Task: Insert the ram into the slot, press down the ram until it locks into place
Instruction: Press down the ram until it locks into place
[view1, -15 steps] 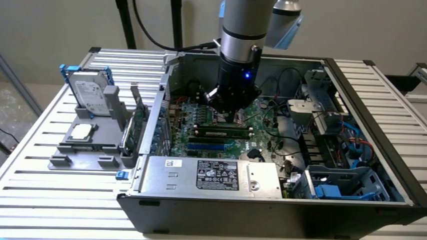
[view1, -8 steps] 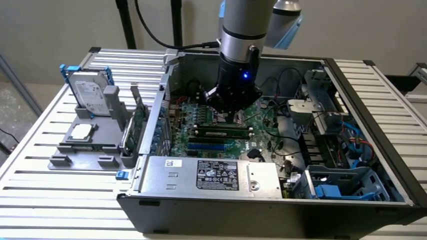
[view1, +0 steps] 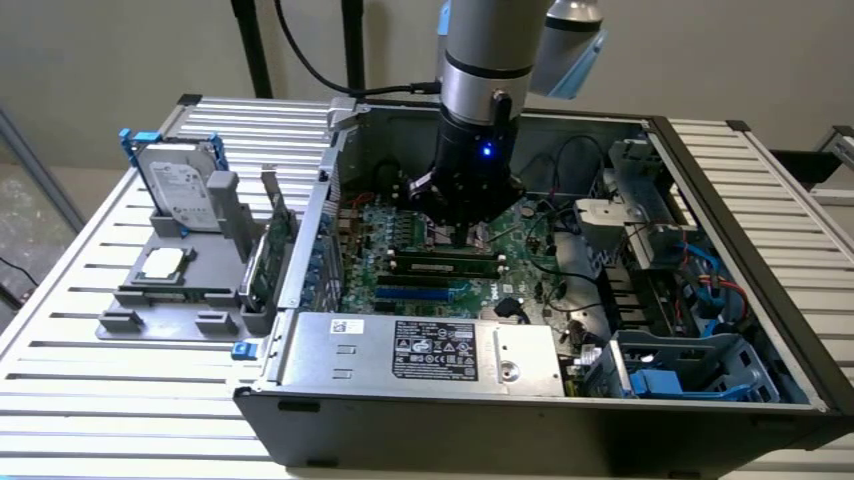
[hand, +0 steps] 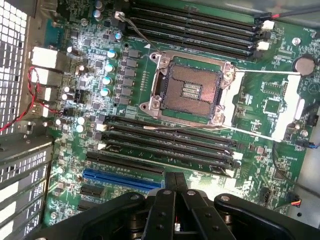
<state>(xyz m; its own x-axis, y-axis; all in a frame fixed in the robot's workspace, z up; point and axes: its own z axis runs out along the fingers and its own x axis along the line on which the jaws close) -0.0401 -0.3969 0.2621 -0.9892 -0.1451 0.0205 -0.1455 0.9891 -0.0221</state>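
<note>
In the exterior view the ram (view1: 443, 267), a long thin green stick with dark chips, stands on edge in one of the black slots (view1: 434, 256) on the motherboard inside the open computer case. My gripper (view1: 467, 238) hangs just above and behind it, apart from it. Seen from the wrist, the gripper (hand: 175, 176) is shut, its two black fingers (hand: 167, 195) together with nothing between them. It hovers over the bank of parallel black slots (hand: 165, 142) below the empty processor socket (hand: 192, 90). A second bank of slots (hand: 195, 27) lies beyond the socket.
A shorter blue slot (hand: 122, 179) runs beside the near bank. The power supply (view1: 420, 345) and drive cage with cables (view1: 667, 290) crowd the case. Outside, at the exterior view's left, a grey fixture (view1: 174, 290) holds a hard drive (view1: 180, 185), a processor (view1: 163, 263) and a green expansion card (view1: 274, 255).
</note>
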